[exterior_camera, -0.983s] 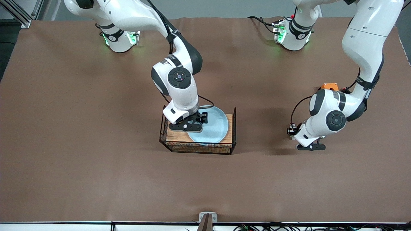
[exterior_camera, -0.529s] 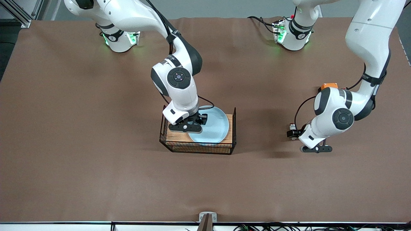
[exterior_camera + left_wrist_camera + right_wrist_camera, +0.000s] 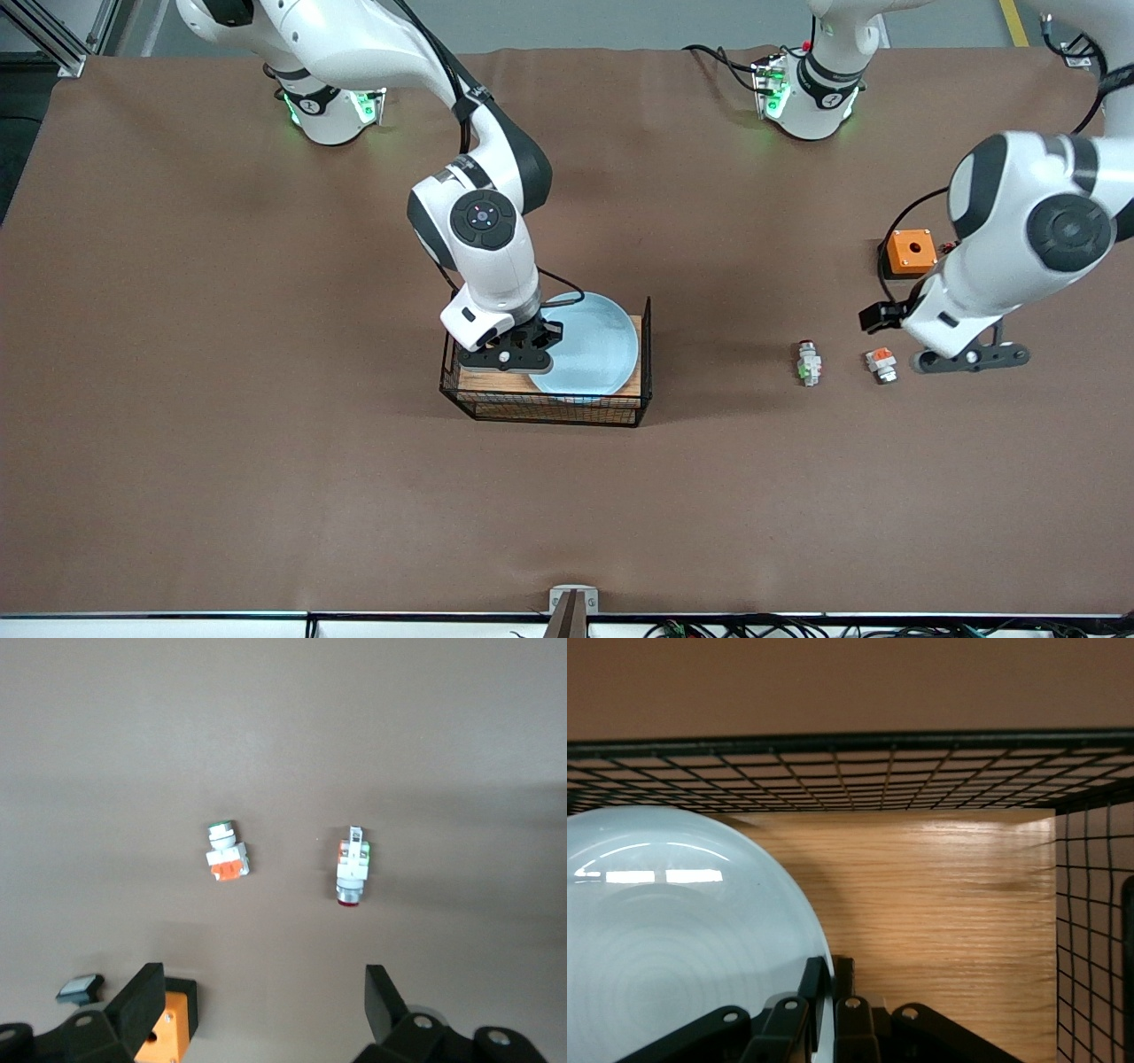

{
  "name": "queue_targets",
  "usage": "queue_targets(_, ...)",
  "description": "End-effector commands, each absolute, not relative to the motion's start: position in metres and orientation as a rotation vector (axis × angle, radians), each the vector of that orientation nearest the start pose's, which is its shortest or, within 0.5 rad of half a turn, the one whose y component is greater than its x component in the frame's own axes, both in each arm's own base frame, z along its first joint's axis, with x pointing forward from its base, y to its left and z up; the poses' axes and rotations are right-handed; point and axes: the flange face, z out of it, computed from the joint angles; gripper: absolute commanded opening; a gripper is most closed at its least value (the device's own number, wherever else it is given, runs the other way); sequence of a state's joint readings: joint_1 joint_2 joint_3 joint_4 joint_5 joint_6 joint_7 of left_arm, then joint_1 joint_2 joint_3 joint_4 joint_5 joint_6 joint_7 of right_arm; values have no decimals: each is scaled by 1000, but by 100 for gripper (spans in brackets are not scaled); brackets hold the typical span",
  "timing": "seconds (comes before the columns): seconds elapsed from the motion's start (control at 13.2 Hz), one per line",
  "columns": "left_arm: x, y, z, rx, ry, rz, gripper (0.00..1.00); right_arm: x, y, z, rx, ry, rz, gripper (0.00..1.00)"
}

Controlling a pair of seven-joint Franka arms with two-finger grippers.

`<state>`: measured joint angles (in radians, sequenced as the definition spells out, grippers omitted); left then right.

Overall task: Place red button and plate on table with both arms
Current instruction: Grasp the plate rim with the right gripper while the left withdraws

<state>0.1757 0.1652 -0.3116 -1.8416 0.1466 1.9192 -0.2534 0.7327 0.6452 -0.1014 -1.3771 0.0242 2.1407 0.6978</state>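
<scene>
The red button [image 3: 807, 362] lies on the brown table [image 3: 266, 443], toward the left arm's end; in the left wrist view [image 3: 352, 866] its dark-red cap shows. My left gripper [image 3: 970, 357] is open and empty, up over the table beside the small parts [image 3: 261, 1010]. The pale-blue plate [image 3: 594, 347] rests on the wood-topped wire rack [image 3: 545, 400]. My right gripper [image 3: 530, 344] is shut on the plate's rim; in the right wrist view the fingers [image 3: 819, 985] pinch the edge of the plate [image 3: 673, 930].
A white part with an orange block [image 3: 881, 364] lies beside the red button, also seen from the left wrist [image 3: 227, 857]. An orange box [image 3: 910, 251] sits farther from the camera. A black-headed piece [image 3: 80, 989] lies by it. The rack's wire walls [image 3: 850, 771] surround the plate.
My left gripper let go of the red button, which now lies on the table, and rose away toward the left arm's end. My right gripper closed on the plate's rim.
</scene>
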Motion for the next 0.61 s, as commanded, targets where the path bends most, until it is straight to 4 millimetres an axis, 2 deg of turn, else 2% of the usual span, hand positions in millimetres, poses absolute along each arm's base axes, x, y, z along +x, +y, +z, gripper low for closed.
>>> queue_targets(0.0,581,-55,480,-3065,-142,115,99,591,444,343,-3094,78,-174,2)
queue_targets(0.15,580,-52,517,-3057,-157,159,100,592,443,343,-3094,80,-174,1)
queue_targets(0.53,576,-42,581,-3082,-210,160,100,599,432,346,-3098,74,-171,0)
